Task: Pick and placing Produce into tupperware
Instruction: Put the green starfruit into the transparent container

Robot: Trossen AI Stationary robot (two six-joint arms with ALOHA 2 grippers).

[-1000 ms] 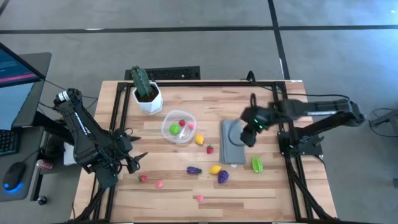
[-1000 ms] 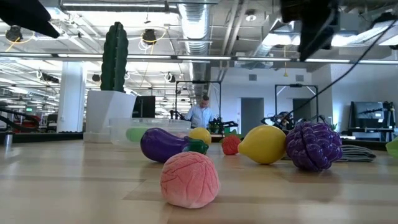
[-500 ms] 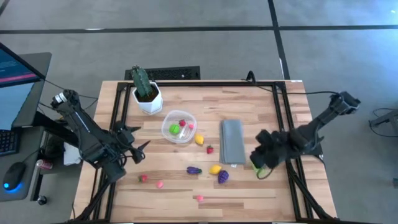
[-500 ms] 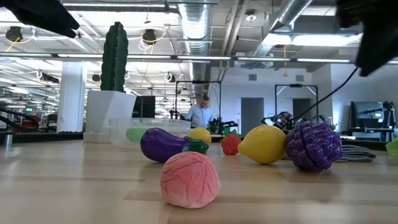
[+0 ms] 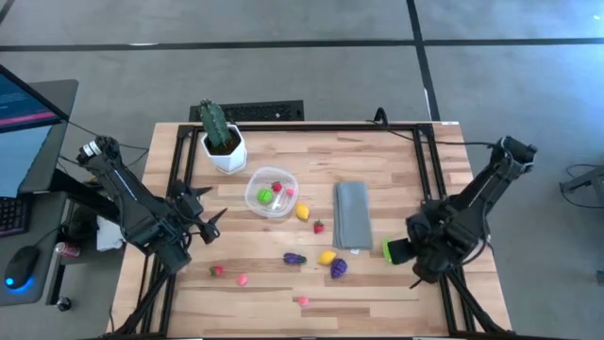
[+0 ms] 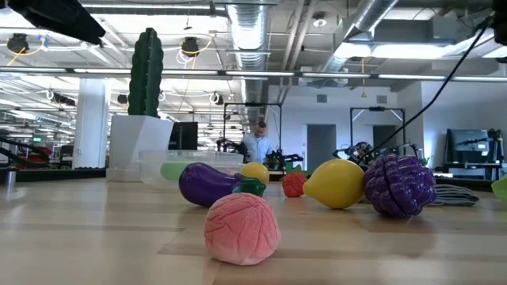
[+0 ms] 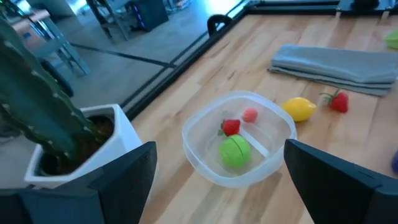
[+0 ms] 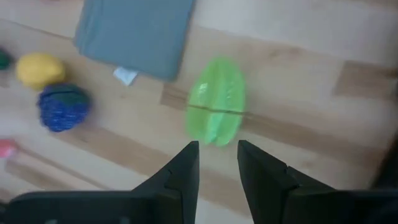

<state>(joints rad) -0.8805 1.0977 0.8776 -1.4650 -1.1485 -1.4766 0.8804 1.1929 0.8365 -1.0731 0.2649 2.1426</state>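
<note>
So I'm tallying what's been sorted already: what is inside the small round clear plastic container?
Inside the small round clear plastic container lie a round green toy fruit, a red strawberry-like piece and a small pink piece. Nothing seems covered, though the green fruit could hide something tiny.

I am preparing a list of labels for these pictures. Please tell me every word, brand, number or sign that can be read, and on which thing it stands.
No readable text in any view.
The white tag at the edge of the grey cloth: nothing legible on it.
The monitor beside the table: screen content too small to read.
The tupperware, the white plant pot and the toy produce carry no visible labels.
</note>
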